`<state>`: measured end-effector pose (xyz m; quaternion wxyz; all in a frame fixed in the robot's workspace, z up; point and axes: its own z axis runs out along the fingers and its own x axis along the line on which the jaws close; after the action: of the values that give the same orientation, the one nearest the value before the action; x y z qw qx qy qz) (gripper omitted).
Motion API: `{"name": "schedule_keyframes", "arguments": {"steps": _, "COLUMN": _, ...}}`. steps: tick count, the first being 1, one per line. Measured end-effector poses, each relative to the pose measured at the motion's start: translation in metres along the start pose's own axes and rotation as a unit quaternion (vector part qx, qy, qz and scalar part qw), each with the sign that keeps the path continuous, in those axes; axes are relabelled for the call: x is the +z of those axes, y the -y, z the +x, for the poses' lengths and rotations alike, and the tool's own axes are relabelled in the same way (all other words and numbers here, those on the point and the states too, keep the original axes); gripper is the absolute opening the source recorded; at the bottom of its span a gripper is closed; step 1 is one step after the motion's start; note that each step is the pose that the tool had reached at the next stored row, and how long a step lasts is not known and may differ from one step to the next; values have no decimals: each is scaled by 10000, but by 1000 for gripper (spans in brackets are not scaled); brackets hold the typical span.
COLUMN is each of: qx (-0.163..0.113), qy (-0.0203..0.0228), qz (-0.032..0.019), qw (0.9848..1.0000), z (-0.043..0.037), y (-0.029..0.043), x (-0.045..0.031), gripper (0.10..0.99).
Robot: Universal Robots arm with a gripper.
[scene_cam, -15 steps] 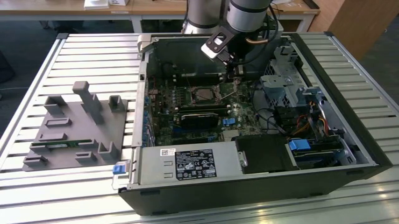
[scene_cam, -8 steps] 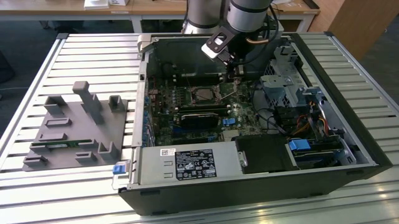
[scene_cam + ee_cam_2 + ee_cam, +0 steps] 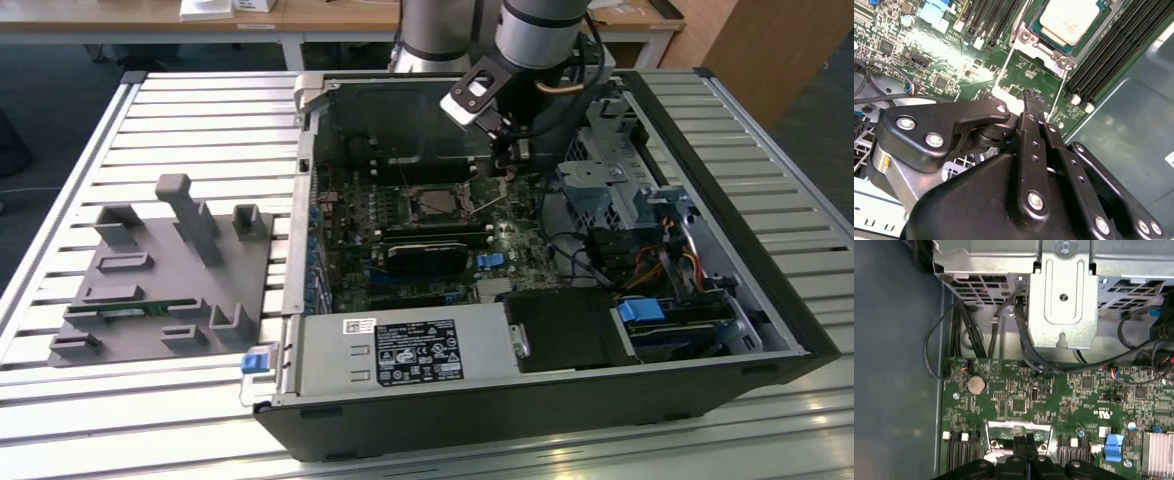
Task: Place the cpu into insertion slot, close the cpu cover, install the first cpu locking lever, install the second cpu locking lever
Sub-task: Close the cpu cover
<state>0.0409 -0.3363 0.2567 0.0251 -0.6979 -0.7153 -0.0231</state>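
Exterior view's left: grey moulded fixture with blocky pegs. Centre: your open black steel case and green board. The gripper hangs at 2 o'clock of the cpu. In the second wrist view, its matte black fingers are pressed together, gripping nothing. The dull silver square cpu lies seated, ringed by the shiny cover.

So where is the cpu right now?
In the second wrist view the cpu lies on the green circuit board, between black memory slots, just beyond the gripper.
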Motion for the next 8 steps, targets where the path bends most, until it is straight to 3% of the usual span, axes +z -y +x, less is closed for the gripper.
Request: {"name": "schedule_keyframes", "arguments": {"steps": 8, "qx": -1, "qy": -1, "qz": 0, "qw": 10000, "z": 25, "y": -4, "x": 12, "gripper": 106}}
